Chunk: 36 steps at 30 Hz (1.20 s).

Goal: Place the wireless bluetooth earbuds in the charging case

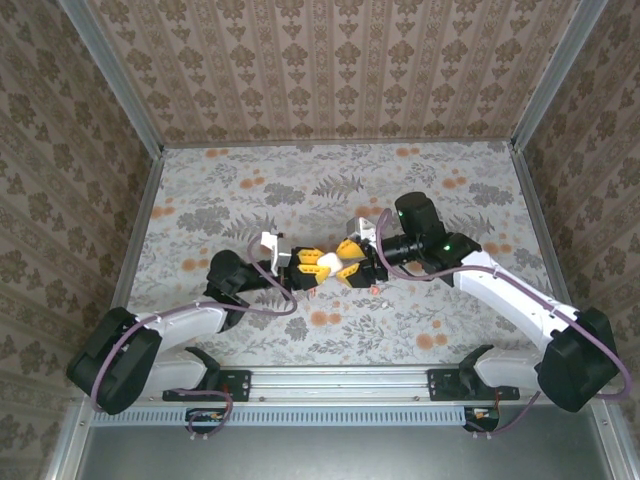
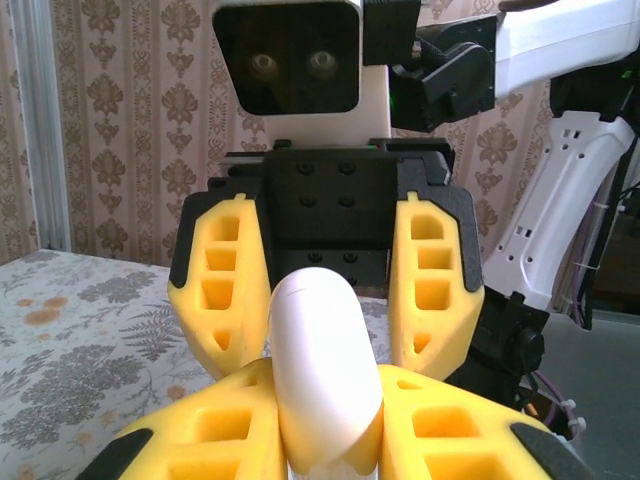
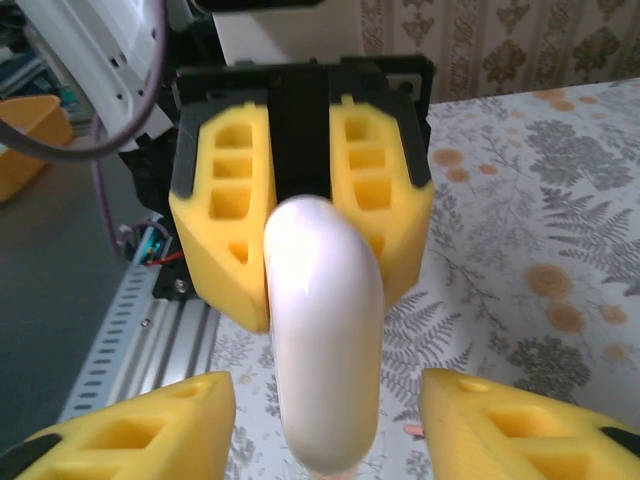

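The left gripper (image 1: 306, 262) is clamped on the white charging case (image 1: 327, 263), held at mid-table. The right gripper (image 1: 348, 263) straddles its free end, jaws apart and not gripping it. If they close off-centre, the smooth case could twist or slip out. A pinkish speck, probably an earbud (image 1: 373, 290), lies on the table (image 1: 250, 190) just below.

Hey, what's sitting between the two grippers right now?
A white charging case: the left gripper clamps one end, and the right gripper flanks the other, jaws open, not touching. The right wrist view shows it best.
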Each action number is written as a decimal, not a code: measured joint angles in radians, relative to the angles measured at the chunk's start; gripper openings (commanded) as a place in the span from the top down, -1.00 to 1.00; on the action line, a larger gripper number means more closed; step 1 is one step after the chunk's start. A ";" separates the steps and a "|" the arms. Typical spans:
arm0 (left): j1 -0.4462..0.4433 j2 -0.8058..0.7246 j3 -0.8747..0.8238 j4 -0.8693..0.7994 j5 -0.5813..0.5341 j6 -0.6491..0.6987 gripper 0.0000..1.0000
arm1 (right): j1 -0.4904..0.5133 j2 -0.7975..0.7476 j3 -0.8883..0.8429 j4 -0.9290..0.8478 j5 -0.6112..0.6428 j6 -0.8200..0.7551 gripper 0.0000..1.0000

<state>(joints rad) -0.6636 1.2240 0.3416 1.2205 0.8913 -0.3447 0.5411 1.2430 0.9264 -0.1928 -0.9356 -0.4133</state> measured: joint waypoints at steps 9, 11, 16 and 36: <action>-0.017 0.000 0.000 0.000 0.011 0.000 0.52 | -0.004 0.003 0.014 -0.045 -0.050 -0.059 0.60; -0.017 0.000 0.000 0.001 0.011 0.000 0.37 | -0.005 0.003 0.020 -0.060 -0.051 -0.066 0.64; -0.019 -0.003 0.000 -0.012 -0.010 0.027 -0.28 | -0.003 0.002 0.024 -0.118 -0.034 -0.102 0.64; -0.095 -0.200 0.182 -1.066 -0.186 0.726 -0.29 | 0.133 -0.073 0.053 -0.438 0.506 -0.425 0.60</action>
<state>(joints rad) -0.7582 1.0245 0.5232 0.1547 0.7055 0.3813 0.6739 1.1702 0.9798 -0.6304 -0.4297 -0.8379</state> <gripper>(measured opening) 0.646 0.203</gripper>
